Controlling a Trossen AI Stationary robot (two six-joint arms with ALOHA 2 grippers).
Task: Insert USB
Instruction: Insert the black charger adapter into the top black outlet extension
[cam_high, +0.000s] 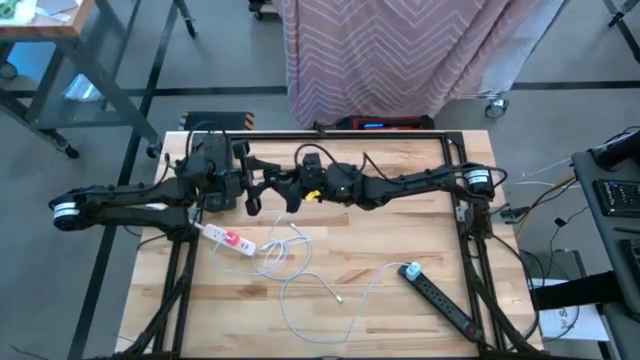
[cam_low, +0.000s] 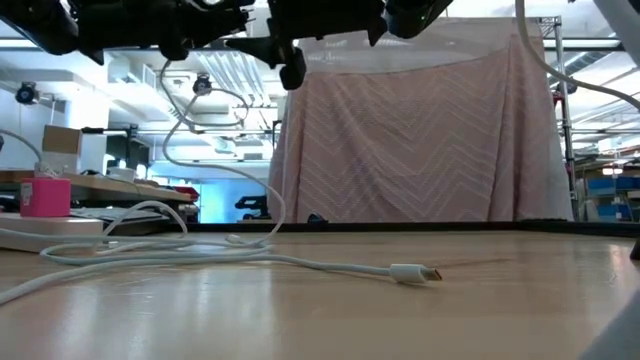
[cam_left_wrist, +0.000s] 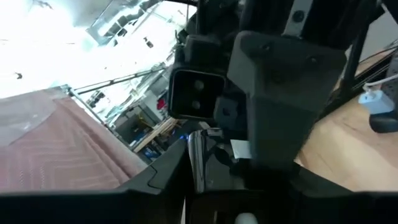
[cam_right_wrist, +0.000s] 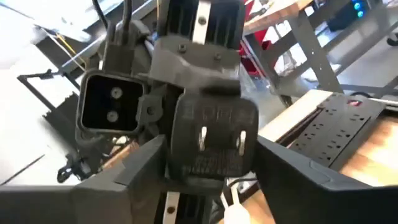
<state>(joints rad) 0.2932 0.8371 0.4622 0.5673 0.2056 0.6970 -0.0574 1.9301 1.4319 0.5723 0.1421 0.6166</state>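
Closest to us in the low view lies the free plug (cam_low: 415, 272) of the white cable (cam_high: 300, 262), flat on the bare wood toward the near edge of the surface (cam_high: 400, 240) and touched by nothing. From there the cable loops back across the wood and climbs to where the two arms meet, raised above the far edge, left of the middle.

Up there is the black adapter (cam_right_wrist: 214, 140), its two prongs facing the right wrist camera. We judge that the left claw (cam_high: 252, 182) has it clamped, since it sits right in front of that claw's body. The right claw (cam_high: 283, 188) is just beside it, around the same adapter. Whether it grips or only stands around it we cannot tell.

We judge the step in hand to be passing the adapter from the left claw to the right in mid-air. The cable's upper end and the socket are hidden from us. The next move calls for a firm hold on the adapter by the right claw, then opening the left claw to let go.

A white power strip (cam_high: 228, 238) lies near the left edge. A black power strip (cam_high: 445, 300) lies toward the near right corner.
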